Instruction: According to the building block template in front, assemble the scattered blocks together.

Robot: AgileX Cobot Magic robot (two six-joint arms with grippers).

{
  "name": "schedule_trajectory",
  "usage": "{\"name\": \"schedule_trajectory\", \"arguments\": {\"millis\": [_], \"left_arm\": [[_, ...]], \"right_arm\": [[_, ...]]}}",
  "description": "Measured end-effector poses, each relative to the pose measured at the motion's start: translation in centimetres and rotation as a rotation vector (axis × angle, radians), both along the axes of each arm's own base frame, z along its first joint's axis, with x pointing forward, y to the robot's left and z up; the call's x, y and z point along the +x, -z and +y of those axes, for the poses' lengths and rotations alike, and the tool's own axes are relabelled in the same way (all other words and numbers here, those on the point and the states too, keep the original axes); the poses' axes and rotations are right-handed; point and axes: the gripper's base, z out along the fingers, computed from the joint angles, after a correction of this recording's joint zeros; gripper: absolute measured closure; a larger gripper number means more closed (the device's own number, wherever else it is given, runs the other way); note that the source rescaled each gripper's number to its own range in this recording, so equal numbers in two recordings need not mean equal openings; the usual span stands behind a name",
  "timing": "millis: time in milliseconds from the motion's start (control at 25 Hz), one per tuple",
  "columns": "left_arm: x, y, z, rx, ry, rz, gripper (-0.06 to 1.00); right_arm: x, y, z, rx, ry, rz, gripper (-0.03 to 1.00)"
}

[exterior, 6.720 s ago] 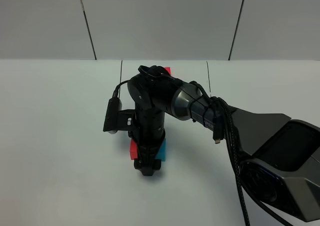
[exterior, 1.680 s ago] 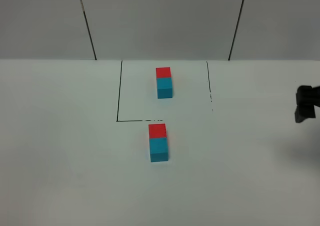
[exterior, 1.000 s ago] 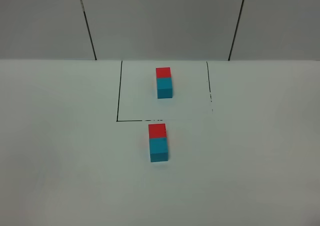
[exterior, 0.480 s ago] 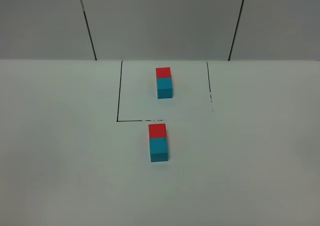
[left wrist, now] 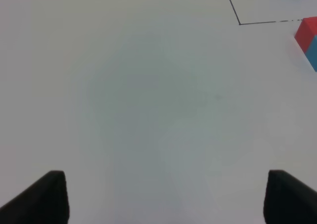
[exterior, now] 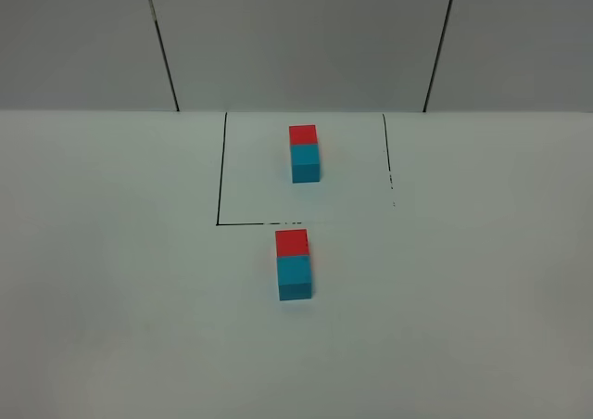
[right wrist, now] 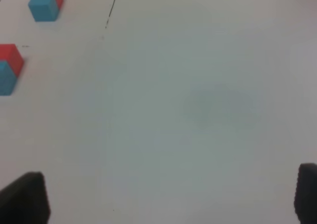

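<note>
The building block template [exterior: 303, 152], a red cube joined to a cyan one, stands inside the black outline at the back. In front of the outline the scattered blocks sit touching: the red cube [exterior: 292, 242] behind, the cyan cube [exterior: 295, 278] in front. Neither arm appears in the high view. In the left wrist view my left gripper [left wrist: 166, 199] is open over bare table, with the red cube [left wrist: 307, 31] far off at the frame's edge. My right gripper [right wrist: 166, 196] is open too, well away from the red cube [right wrist: 11, 58] and the template [right wrist: 45, 1].
A thin black outline [exterior: 220, 187] marks the template's zone on the white table [exterior: 111, 280]. A grey panelled wall [exterior: 296, 39] rises behind the table.
The right arm, which earlier stood over the front pair, has drawn back out of the high view. The two cubes stay joined.
</note>
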Motion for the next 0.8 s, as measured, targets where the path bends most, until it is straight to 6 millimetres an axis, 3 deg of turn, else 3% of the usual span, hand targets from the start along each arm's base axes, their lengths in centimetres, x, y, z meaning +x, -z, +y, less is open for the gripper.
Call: {"name": "schedule_trajectory", "arguments": {"millis": [800], "left_arm": [[0.0,0.0,0.0,0.0,0.0,0.0,0.27]], "right_arm": [[0.0,0.0,0.02,0.001,-0.002,0.0,-0.03]]}}
